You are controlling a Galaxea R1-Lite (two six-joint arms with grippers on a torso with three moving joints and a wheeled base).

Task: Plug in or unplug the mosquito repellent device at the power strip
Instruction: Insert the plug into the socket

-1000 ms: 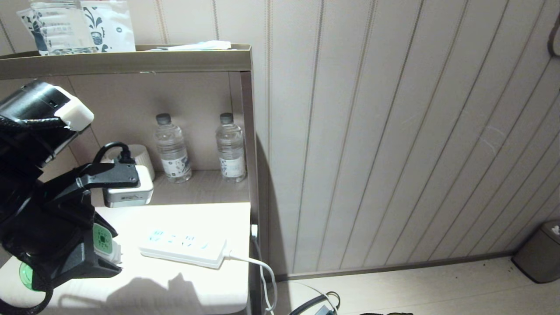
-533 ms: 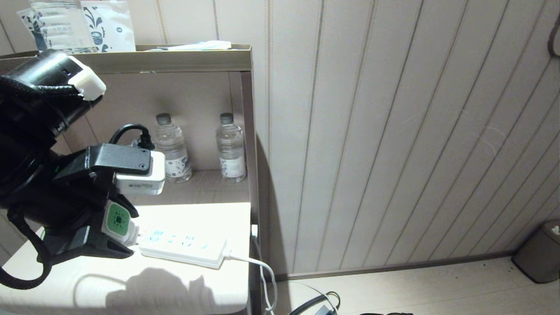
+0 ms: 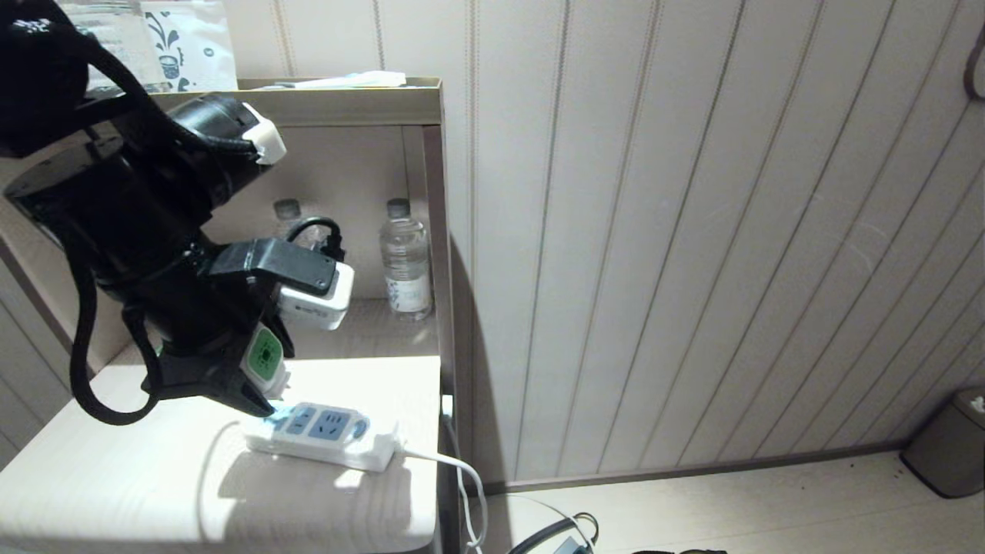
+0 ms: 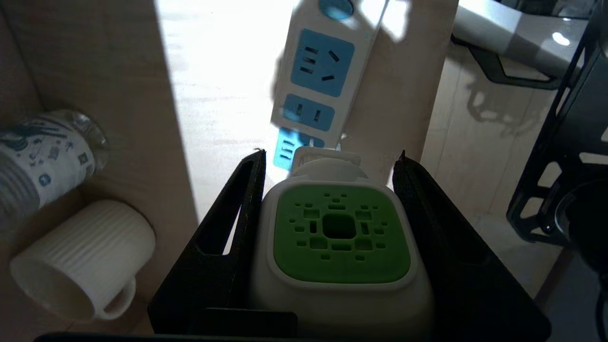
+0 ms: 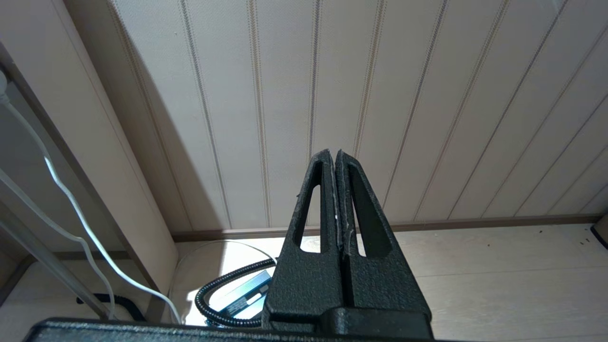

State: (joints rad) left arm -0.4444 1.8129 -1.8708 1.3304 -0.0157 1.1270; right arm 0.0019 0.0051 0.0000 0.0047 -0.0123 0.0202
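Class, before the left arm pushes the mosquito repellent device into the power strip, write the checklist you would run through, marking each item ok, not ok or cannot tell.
1. Left gripper grips the mosquito repellent device on both sides: ok.
2. Device over the near end of the power strip: ok.
3. Prongs lined up with a socket: cannot tell, they are hidden under the device.
4. Device seated in the socket: not ok, not yet plugged in.
5. Mug and water bottle out of the path: ok.
6. Right gripper shut and away from the work: ok.
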